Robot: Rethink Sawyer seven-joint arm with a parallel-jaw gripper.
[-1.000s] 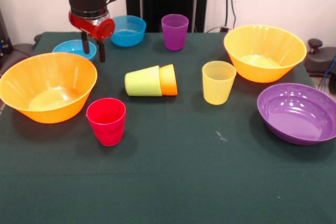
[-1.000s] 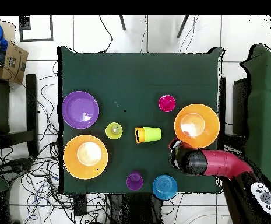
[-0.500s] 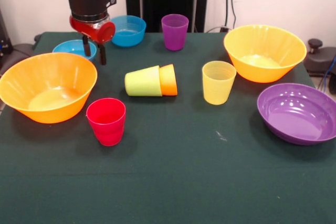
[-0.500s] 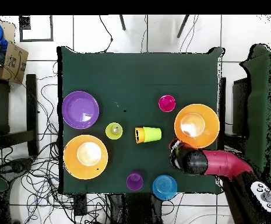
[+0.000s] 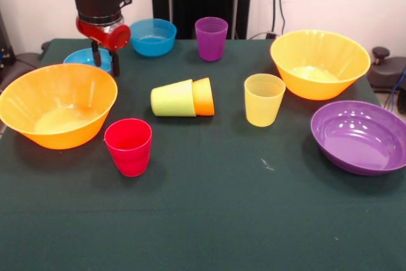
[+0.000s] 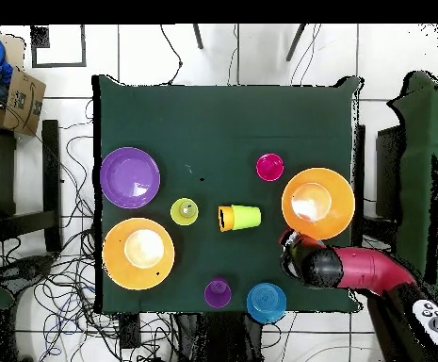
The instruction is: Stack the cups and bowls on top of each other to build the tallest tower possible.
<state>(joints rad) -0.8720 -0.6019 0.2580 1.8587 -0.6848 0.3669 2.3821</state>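
Since 1 second ago the jaws (image 5: 106, 61) have shifted sideways and now hang spread and empty just over the cyan bowl (image 5: 85, 59), beside the big orange bowl (image 5: 57, 109). I judge this bowl is the next pick; no tower exists yet. Part of the bowl is hidden behind the arm, and overhead it cannot be seen.

Gripper (image 5: 106, 59) jaws apart, hanging over cyan bowl (image 5: 85, 58) behind large orange bowl (image 5: 57, 105).

Robot lab: tangled cables (image 6: 67, 283) on tiled floor, green-clothed table (image 5: 209, 220)
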